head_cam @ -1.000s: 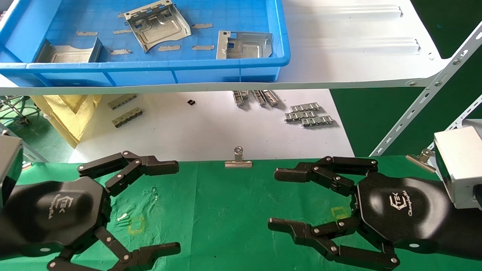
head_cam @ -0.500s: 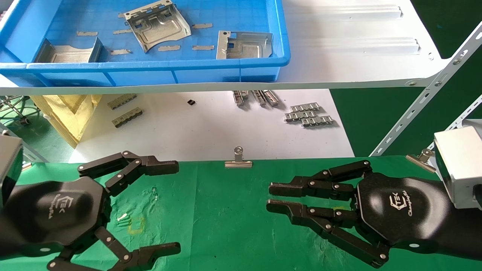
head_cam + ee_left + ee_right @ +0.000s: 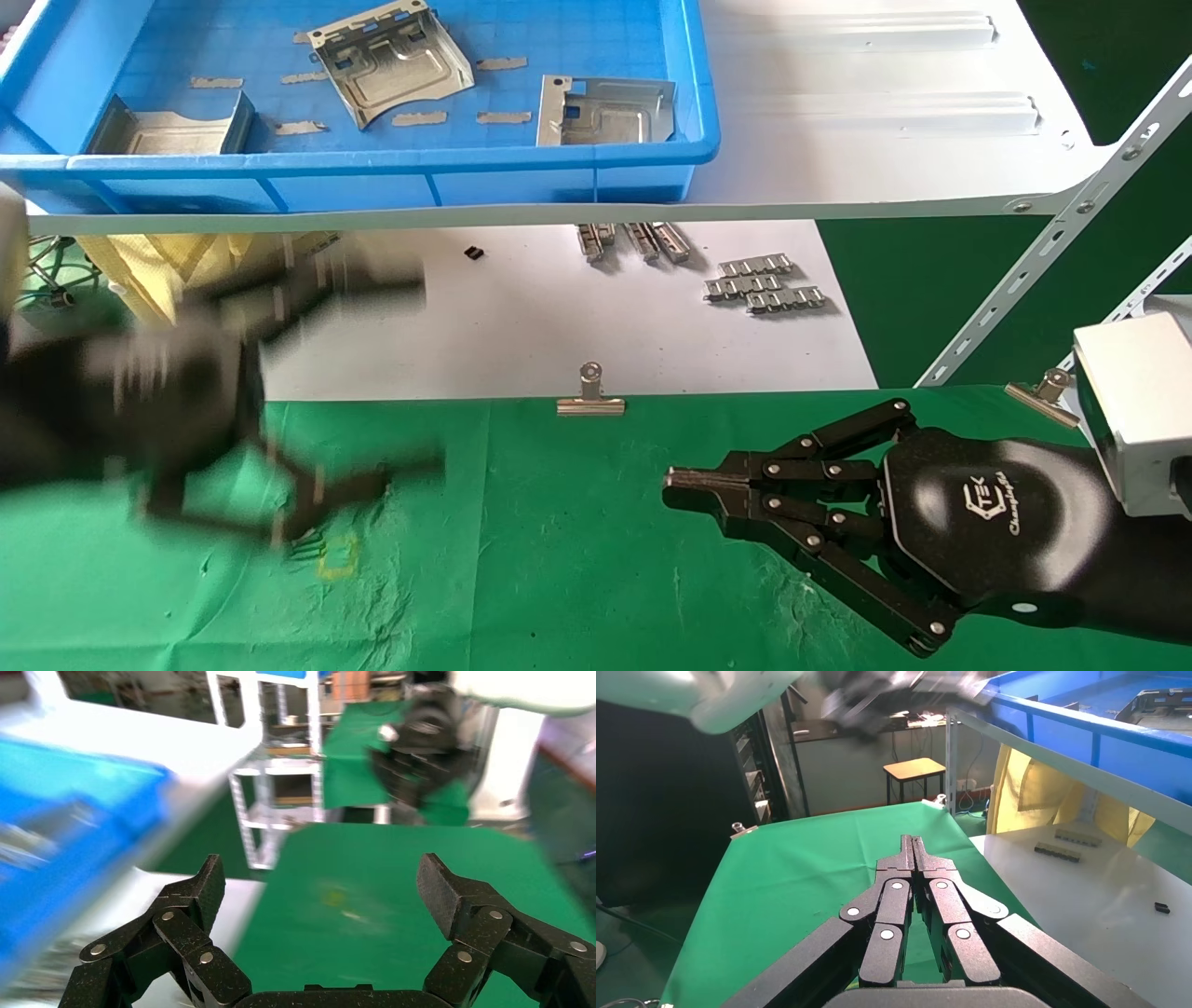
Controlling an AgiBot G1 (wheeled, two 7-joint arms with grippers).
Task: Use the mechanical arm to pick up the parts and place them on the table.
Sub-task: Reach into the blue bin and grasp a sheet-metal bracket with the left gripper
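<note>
Three silvery parts lie in the blue tray on the shelf: one at the middle, one at the right and one at the left. My left gripper is open and empty, blurred with motion, over the far left edge of the green table. In the left wrist view it is spread wide above the cloth. My right gripper is shut and empty, high over the table's right half. In the right wrist view its tips are pressed together.
The white shelf carries the tray above a lower white surface with ridged metal strips. A slanted shelf brace stands at the right. A binder clip holds the cloth's far edge. A yellow bag sits at the left.
My right gripper has closed from partly open to fully shut, in place. My left gripper, still until half a second ago, has risen and moved away toward the shelf, still open.
</note>
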